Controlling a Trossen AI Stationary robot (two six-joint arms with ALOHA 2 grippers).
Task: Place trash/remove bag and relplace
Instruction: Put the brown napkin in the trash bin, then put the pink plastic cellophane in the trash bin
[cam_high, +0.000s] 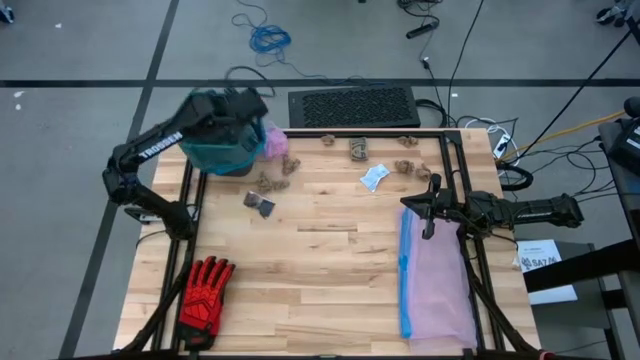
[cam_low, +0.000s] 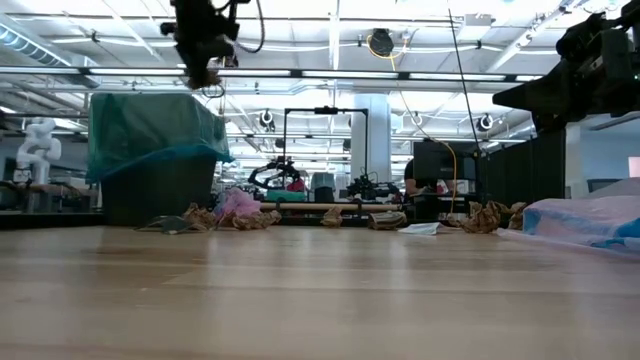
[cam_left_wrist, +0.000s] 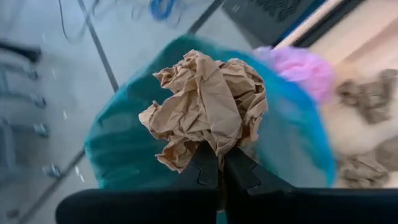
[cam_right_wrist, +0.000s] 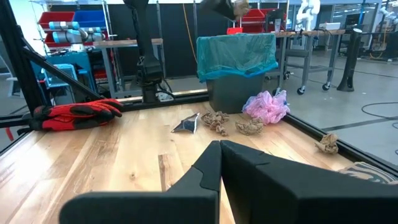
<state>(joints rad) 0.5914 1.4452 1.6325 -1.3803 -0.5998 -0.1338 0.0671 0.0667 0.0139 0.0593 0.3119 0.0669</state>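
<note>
A dark bin lined with the teal-green bag stands at the table's far left corner. My left gripper hangs above its open mouth, shut on a crumpled tan paper lump. More trash lies on the table along the far side: tan lumps, a pale blue scrap, a pink piece beside the bin and a dark scrap. My right gripper waits shut at the right, level above the table. My left gripper pinches the lump's lower edge between its two fingertips. The fingers slant downward toward the table's far edge. The lump sticks out beyond the tips, lifted clear, above the teal-green bag.
A red-and-black glove lies near the front left. A pale lilac bag with a blue rim lies flat at the front right, under my right arm. Bare wood spans the table's middle. A dark mat lies beyond the far edge.
</note>
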